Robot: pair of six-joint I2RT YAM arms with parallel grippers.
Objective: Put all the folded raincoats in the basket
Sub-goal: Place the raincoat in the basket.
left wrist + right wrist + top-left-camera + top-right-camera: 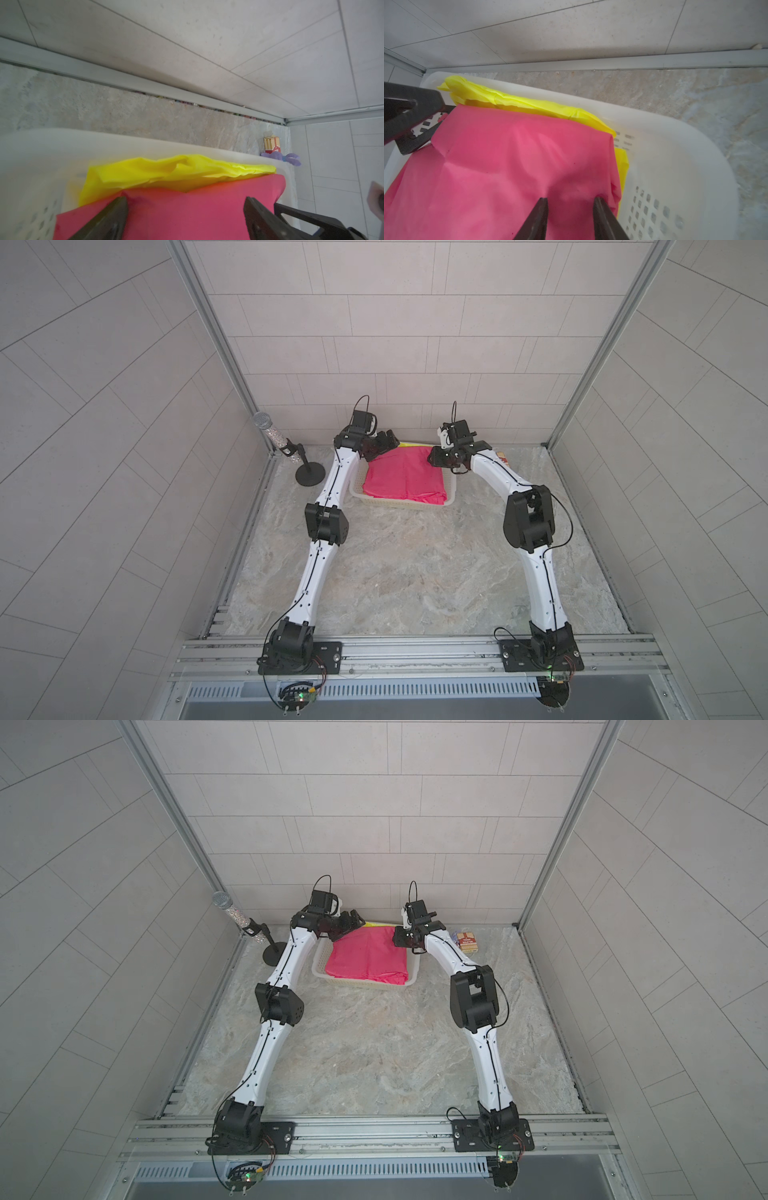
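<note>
Your left gripper [185,209] hangs over the far left corner of the basket [399,504] with its jaws spread wide and nothing between them. Your right gripper [571,204] sits at the far right corner, jaws partly apart, tips down on the pink raincoat [405,475]; you cannot tell whether they pinch it. The folded pink raincoat lies inside the white basket, on top of a yellow raincoat [529,104]. A microphone [274,437] stands to the left, a small box [467,940] to the right.
</note>
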